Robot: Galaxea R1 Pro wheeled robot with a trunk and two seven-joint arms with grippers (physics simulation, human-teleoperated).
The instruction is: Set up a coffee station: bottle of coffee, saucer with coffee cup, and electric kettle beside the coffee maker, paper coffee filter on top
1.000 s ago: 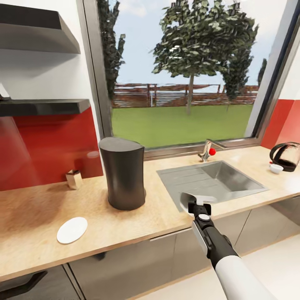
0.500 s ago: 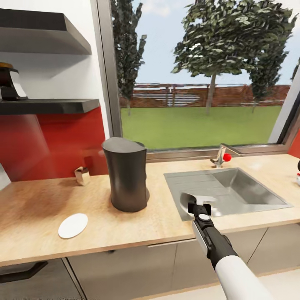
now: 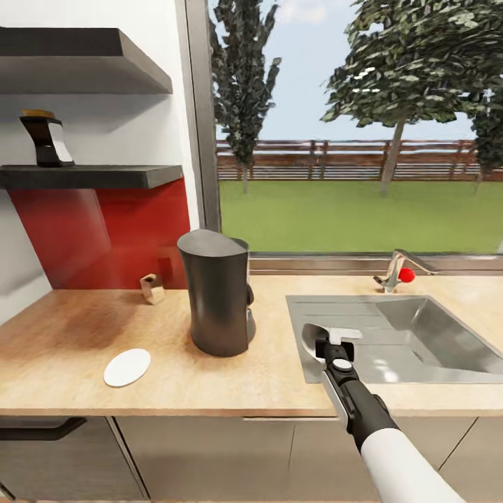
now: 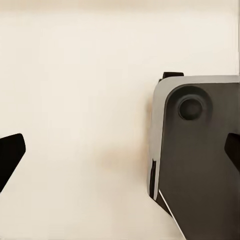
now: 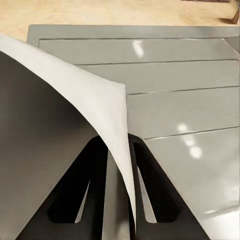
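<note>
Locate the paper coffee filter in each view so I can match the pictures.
Head view: paper coffee filter in the right gripper, over the sink's near-left corner.
Right wrist view: curved sheet pinched between the gripper's fingers.
Left wrist view: not seen.
Shared landmark: the sink's drainboard.

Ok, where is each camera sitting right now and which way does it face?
Head: on the head, facing forward-down at the countertop, coffee maker and sink; right arm shows.
Left wrist: by the left end effector, its finger tips at the picture's edges, over a pale surface and a grey part.
Right wrist: along the right end effector, over the sink.
Shared: head and right wrist both show the paper coffee filter it grips.
</note>
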